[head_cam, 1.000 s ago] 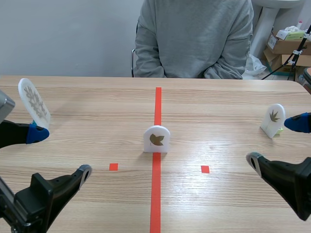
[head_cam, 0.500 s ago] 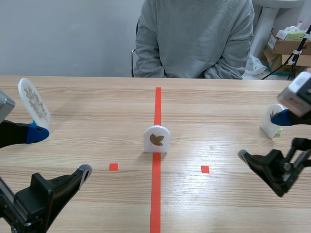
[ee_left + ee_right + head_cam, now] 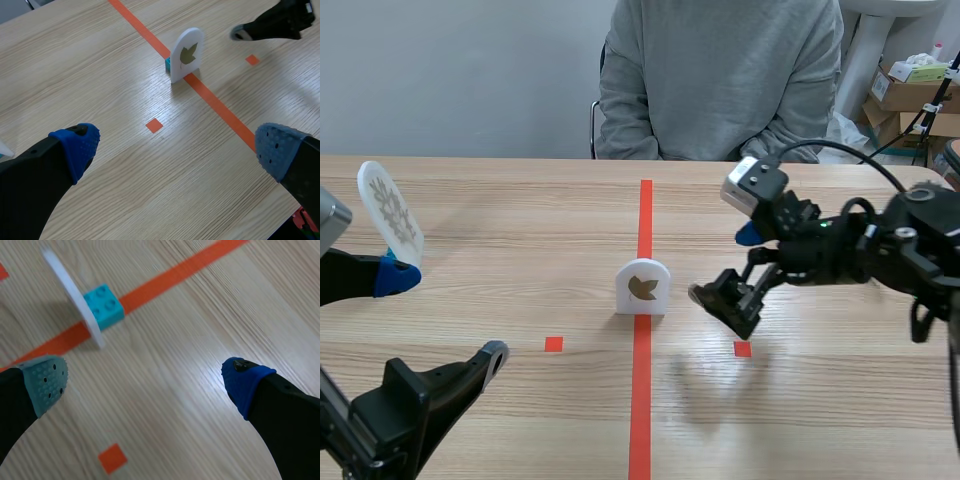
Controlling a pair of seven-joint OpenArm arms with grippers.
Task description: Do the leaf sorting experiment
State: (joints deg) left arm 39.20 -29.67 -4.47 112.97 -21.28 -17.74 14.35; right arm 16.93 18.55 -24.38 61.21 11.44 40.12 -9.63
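Leaf card (image 3: 642, 287) upright on tape line (image 3: 645, 215); fern card (image 3: 390, 212) far left.

Right hand (image 3: 723, 265), fingers spread, just beside leaf card (image 3: 642, 287).

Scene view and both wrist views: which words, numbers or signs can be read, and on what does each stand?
None can be read.
The middle card and left card bear only leaf pictures.
Any print on the cardboard boxes is too small to read.
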